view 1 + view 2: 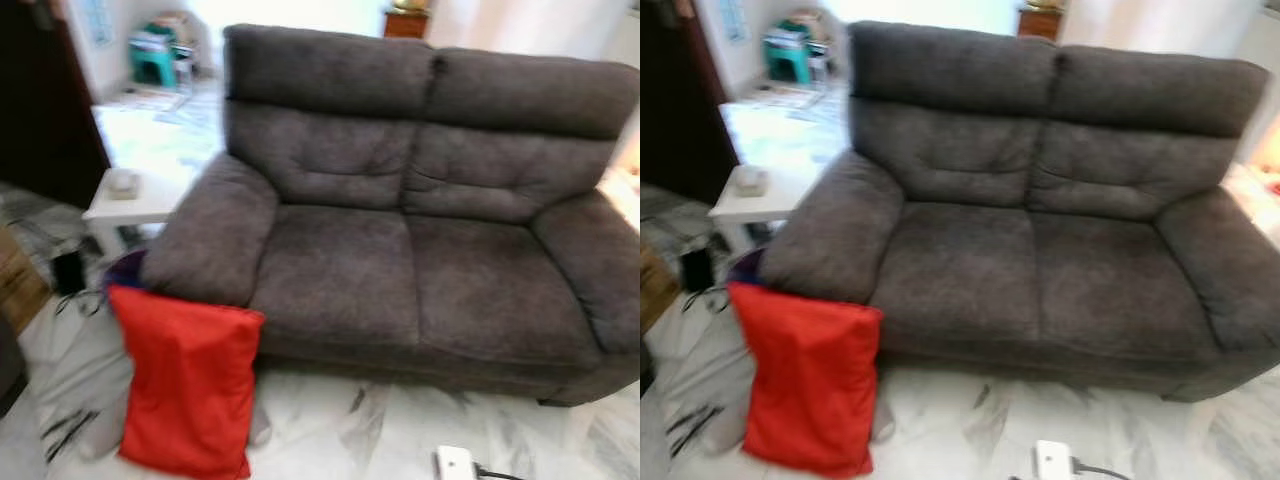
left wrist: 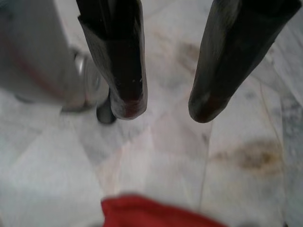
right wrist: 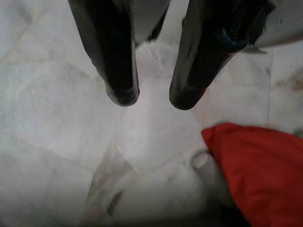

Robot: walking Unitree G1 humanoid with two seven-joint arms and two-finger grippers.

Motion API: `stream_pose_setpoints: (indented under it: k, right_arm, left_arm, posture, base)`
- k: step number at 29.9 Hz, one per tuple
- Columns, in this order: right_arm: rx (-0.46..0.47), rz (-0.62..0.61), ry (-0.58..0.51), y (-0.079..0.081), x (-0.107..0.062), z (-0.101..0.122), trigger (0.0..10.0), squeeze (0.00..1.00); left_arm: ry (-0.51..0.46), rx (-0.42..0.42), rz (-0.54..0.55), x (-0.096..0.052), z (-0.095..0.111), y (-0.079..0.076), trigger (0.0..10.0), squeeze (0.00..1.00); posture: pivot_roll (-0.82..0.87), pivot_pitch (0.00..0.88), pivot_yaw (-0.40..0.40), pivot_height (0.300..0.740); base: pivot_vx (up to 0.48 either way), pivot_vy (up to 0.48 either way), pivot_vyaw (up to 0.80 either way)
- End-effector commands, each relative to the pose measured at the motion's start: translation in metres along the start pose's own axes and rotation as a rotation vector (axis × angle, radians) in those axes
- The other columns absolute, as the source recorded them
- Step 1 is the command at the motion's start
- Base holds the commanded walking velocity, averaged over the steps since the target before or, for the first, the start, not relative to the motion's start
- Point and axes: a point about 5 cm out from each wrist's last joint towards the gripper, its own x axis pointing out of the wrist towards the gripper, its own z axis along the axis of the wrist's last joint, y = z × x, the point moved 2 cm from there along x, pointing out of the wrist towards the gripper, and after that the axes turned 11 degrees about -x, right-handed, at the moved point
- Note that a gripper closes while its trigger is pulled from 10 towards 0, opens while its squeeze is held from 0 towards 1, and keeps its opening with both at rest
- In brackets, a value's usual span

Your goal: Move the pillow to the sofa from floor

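Observation:
A red pillow (image 1: 188, 385) stands upright on the marble floor, leaning against the left armrest of a dark grey two-seat sofa (image 1: 430, 270). The sofa's seat cushions are bare. In the left wrist view my left gripper (image 2: 163, 109) hangs open above the floor, with an edge of the red pillow (image 2: 151, 213) below its fingers. My right gripper (image 3: 154, 98) is open over the floor too, with nothing between its fingers, and a corner of the red pillow (image 3: 260, 175) lies off to one side of it.
A small white side table (image 1: 135, 200) stands left of the sofa. A white part of my own arm, with a cable, is above the floor in front of the sofa. Something grey (image 1: 100, 430) and dark cables lie beside the pillow.

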Motion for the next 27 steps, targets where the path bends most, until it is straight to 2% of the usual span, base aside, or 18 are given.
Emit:
stream_pose_setpoints:
  k: [1, 10, 15, 27]
  right_arm:
    - [-0.006, -0.029, 0.012, -0.0109, -0.0031, -0.0044, 10.0, 0.00]
    - [-0.024, -0.027, 0.012, -0.0111, -0.0031, -0.0040, 10.0, 0.00]
    - [-0.043, -0.028, 0.010, -0.0115, -0.0032, -0.0033, 10.0, 0.00]
    - [-0.037, -0.022, 0.007, -0.0105, -0.0029, -0.0028, 10.0, 0.00]
  left_arm:
    - [0.008, 0.003, -0.010, 0.0004, -0.0023, -0.0045, 10.0, 0.00]
    - [0.008, 0.002, -0.010, 0.0004, -0.0025, -0.0045, 10.0, 0.00]
    - [0.008, 0.007, -0.005, 0.0004, -0.0025, -0.0041, 10.0, 0.00]
    - [0.007, 0.011, -0.003, 0.0004, -0.0018, -0.0037, 10.0, 0.00]
  posture:
    - [0.08, 0.000, -0.013, 0.740]
    - [0.08, 0.000, -0.014, 0.740]
    - [0.08, 0.000, -0.014, 0.740]
    - [0.08, 0.000, -0.013, 0.740]
  base:
    - [0.480, 0.000, 0.00]
    - [0.461, 0.000, 0.00]
    - [0.384, 0.000, 0.80]
    - [0.000, 0.000, 0.80]
